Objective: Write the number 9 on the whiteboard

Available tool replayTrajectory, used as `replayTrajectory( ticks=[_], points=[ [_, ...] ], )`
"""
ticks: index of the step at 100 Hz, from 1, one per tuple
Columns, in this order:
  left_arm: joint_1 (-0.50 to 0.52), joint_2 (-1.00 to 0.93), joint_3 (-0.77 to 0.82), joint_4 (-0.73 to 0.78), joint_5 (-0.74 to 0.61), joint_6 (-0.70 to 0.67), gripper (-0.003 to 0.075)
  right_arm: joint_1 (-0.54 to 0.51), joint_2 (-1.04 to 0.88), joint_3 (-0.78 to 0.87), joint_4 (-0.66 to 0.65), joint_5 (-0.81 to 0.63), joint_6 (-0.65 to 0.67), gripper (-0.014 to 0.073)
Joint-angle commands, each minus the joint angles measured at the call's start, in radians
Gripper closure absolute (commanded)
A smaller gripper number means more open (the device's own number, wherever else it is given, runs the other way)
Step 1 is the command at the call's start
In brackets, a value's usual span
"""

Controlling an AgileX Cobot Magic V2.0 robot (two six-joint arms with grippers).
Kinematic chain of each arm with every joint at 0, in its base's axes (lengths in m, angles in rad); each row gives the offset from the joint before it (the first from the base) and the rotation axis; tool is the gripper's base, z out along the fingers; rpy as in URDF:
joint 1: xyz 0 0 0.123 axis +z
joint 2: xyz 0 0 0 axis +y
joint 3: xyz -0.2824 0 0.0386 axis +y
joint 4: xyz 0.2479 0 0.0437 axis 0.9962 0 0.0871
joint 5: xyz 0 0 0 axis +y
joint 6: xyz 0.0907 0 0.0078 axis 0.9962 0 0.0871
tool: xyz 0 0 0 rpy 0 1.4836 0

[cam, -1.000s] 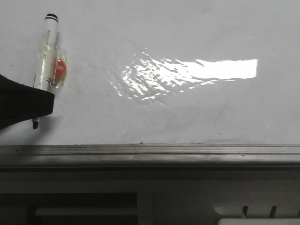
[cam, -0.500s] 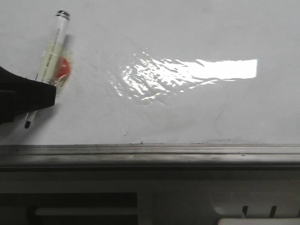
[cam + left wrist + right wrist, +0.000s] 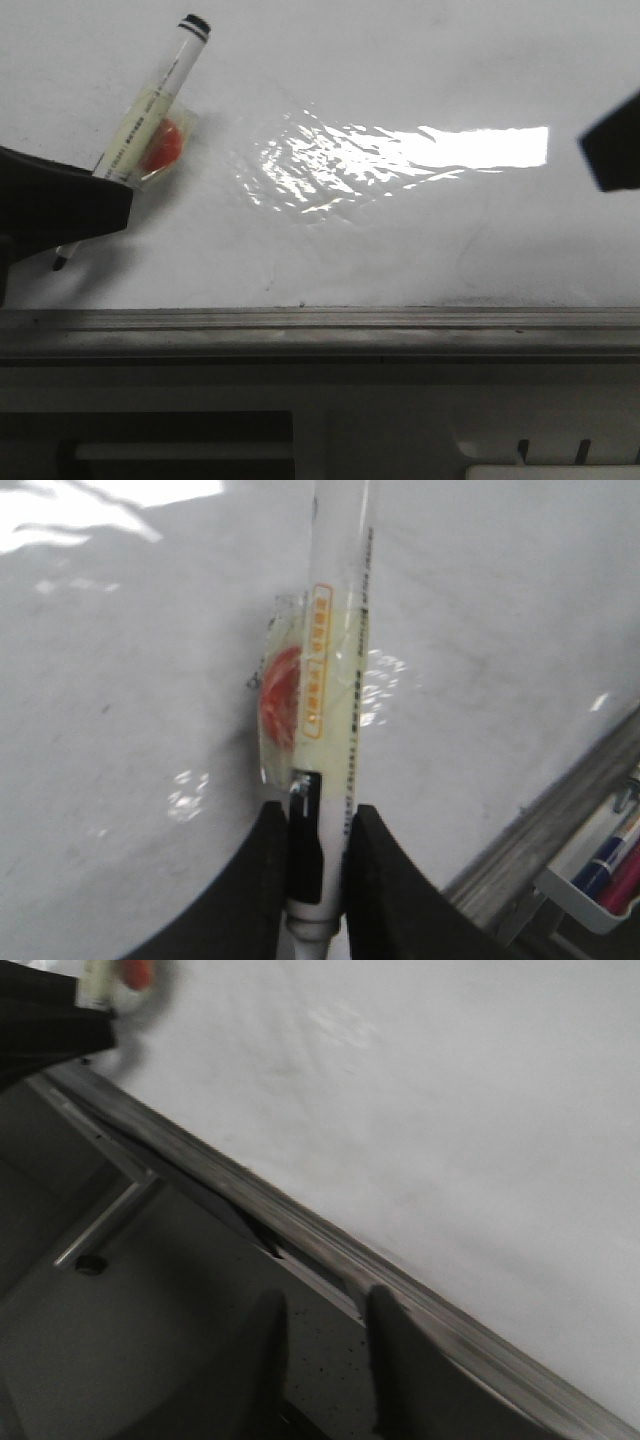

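The whiteboard [image 3: 400,60] is glossy white with a bright glare patch. The number 9 is out of view. My left gripper [image 3: 62,205] [image 3: 318,832] is shut on a white marker [image 3: 150,100] [image 3: 335,630] with a red blob taped to its barrel [image 3: 280,695]. The marker leans, its black end cap [image 3: 194,24] up and to the right and its dark tip [image 3: 60,263] close to the board near the rail. My right gripper [image 3: 325,1315] is open and empty over the rail [image 3: 300,1235]; in the front view it is a dark shape [image 3: 614,142] at the right edge.
A grey metal rail [image 3: 320,330] runs along the board's near edge, with a grey ledge below it. A small tray of pens [image 3: 600,865] sits below the rail. Faint grey smudges mark the board.
The marker has tilted further, its cap end swinging right while the tip stays low at the left. The right gripper has come into the front view at the right edge.
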Motion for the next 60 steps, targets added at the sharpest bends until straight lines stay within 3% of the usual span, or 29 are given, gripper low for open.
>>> replayTrajectory(
  ticks=[1, 6, 30, 60],
  points=[
    [0.000, -0.046, -0.026, 0.146, -0.073, -0.007, 0.0740, 0.064, 0.068, -0.097, 0.005, -0.093, -0.014, 0.0229],
    [-0.005, -0.060, -0.026, 0.207, -0.075, -0.007, 0.0740, 0.098, 0.110, -0.139, 0.003, -0.107, -0.014, 0.0195],
    [-0.008, -0.077, -0.026, 0.427, -0.081, -0.007, 0.0740, 0.194, 0.241, -0.273, -0.004, -0.113, -0.014, 0.0206],
    [-0.008, -0.077, -0.026, 0.516, -0.086, -0.007, 0.0740, 0.209, 0.341, -0.306, 0.010, -0.141, -0.014, 0.0253]
  ],
)
